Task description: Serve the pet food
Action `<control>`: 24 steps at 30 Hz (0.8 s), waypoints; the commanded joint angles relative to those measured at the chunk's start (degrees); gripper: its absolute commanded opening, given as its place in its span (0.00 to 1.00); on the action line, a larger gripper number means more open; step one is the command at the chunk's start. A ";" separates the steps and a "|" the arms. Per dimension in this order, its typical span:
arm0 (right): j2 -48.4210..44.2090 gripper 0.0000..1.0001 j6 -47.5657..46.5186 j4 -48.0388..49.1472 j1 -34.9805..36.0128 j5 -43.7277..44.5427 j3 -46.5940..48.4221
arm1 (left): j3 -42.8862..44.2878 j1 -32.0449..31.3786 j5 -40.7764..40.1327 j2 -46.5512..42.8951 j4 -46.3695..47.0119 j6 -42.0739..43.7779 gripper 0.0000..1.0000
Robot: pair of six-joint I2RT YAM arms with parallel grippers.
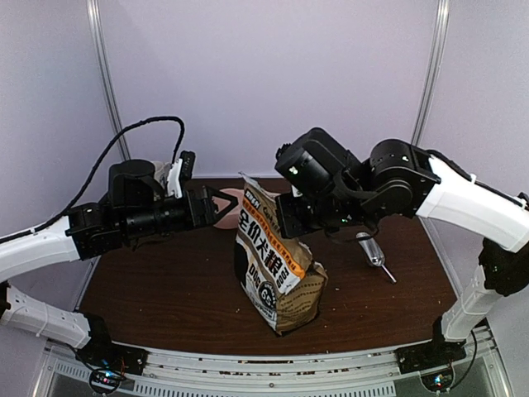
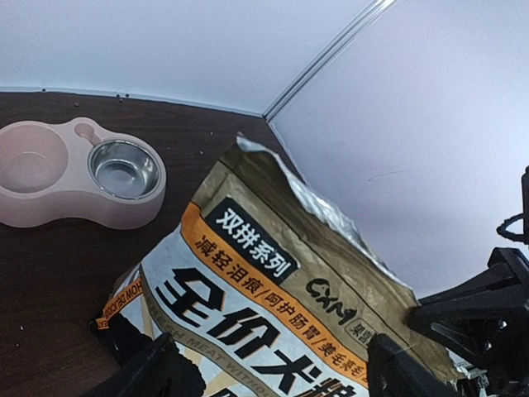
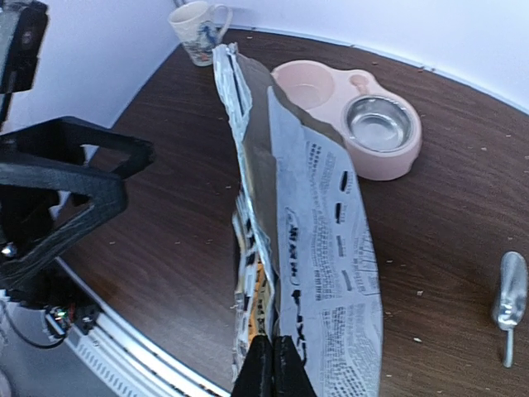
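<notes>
The tan paper bag (image 1: 277, 265) with a white printed label stands upright mid-table, its top torn open. My right gripper (image 3: 273, 368) is shut on the bag's (image 3: 322, 248) upper edge, pinching it; in the top view it sits at the bag's top (image 1: 289, 222). My left gripper (image 1: 221, 203) is open and empty, just left of the bag's top. In the left wrist view the bag's (image 2: 273, 281) front fills the space ahead of its spread fingers (image 2: 153, 372). The pet food is hidden; no kibble shows.
A pink double bowl (image 3: 355, 116) with a steel insert stands at the back, also in the left wrist view (image 2: 74, 174). A metal scoop (image 1: 372, 252) lies right of the bag. A mug (image 3: 198, 29) stands at the far back corner.
</notes>
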 commanded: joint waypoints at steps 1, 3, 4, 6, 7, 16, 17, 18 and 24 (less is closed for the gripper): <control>-6.00 0.00 0.79 16.14 0.27 -15.47 -5.19 | 0.79 -0.34 -0.81 -2.53 1.28 0.58 0.81; -6.12 0.00 2.12 21.48 0.35 -19.54 -7.20 | 0.61 -0.34 -1.09 -3.65 0.89 0.71 0.81; -5.80 0.00 2.82 23.52 0.40 -20.86 -7.84 | 0.40 -0.34 -1.19 -4.22 0.79 0.74 0.81; -4.57 0.00 4.06 26.62 0.51 -22.64 -8.43 | -0.04 -0.34 -1.37 -5.29 0.67 0.71 0.81; -3.77 0.00 4.54 27.63 0.59 -23.18 -8.37 | -0.17 -0.34 -1.45 -5.66 0.47 0.63 0.81; 0.11 0.00 7.74 34.06 1.92 -24.36 -9.24 | -3.83 -0.34 -3.13 -10.38 -3.36 -1.18 0.79; 0.23 0.00 8.04 34.38 2.04 -24.23 -9.53 | -4.52 -0.34 -3.47 -11.28 -3.60 -1.61 0.78; 0.25 0.00 8.20 34.76 2.11 -24.08 -9.82 | -5.18 -0.34 -3.72 -12.12 -3.87 -2.08 0.77; 0.20 0.00 8.18 35.22 2.20 -23.21 -10.29 | -8.19 -0.26 -5.07 -15.64 -3.33 -3.74 0.64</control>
